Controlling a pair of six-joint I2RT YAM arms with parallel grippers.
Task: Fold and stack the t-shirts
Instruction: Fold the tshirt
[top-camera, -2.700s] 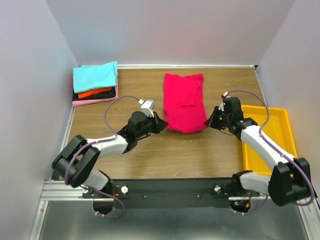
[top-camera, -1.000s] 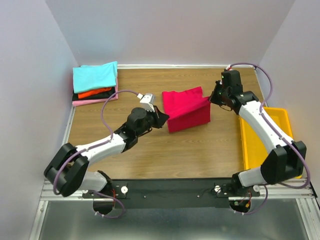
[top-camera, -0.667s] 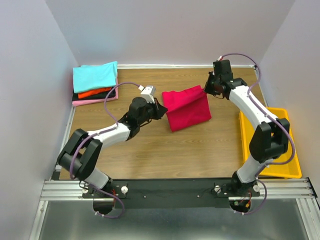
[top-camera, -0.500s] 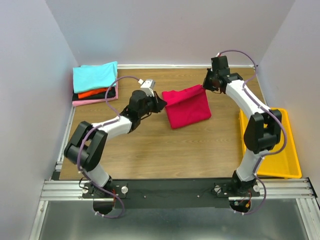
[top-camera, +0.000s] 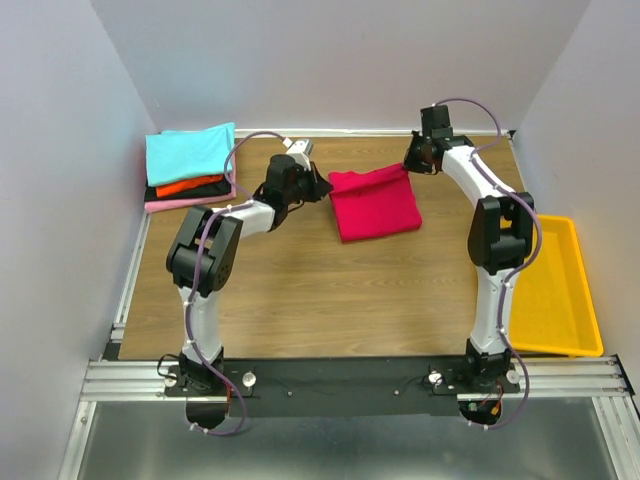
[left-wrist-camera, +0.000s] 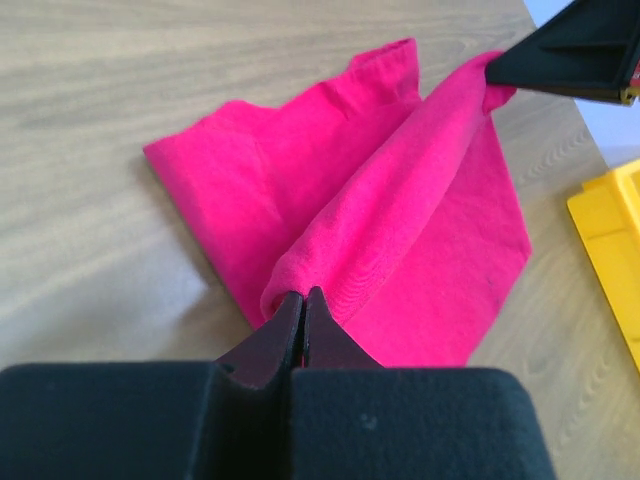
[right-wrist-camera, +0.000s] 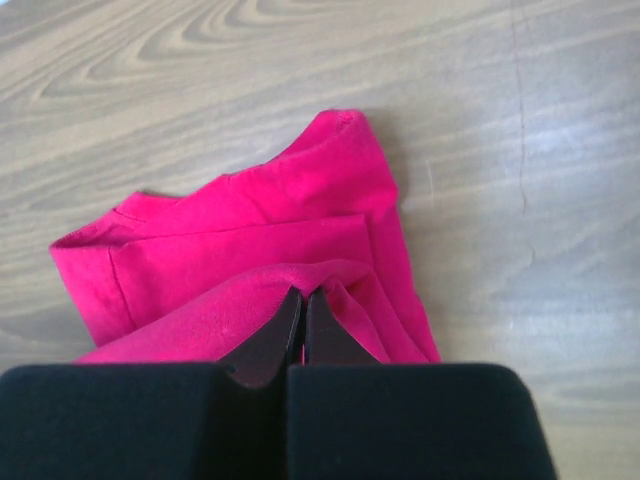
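Shirt (top-camera: 375, 202) folded back; stack (top-camera: 190, 165) left, bin (top-camera: 556, 292) right.

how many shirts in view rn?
5. One red shirt at far centre. Piled in the far-left corner, top to bottom: cyan shirt, orange shirt, black shirt, pink shirt. More may be hidden between them.

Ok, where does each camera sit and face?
Top: above and behind the bases, looking down on the table; left arm and right arm show whole, pinching the red shirt.
Left wrist: behind the shut left gripper, looking across the shirt to the right gripper and yellow bin.
Right wrist: behind the shut right gripper, looking down on the shirt's edge.
Shared: the shirt.
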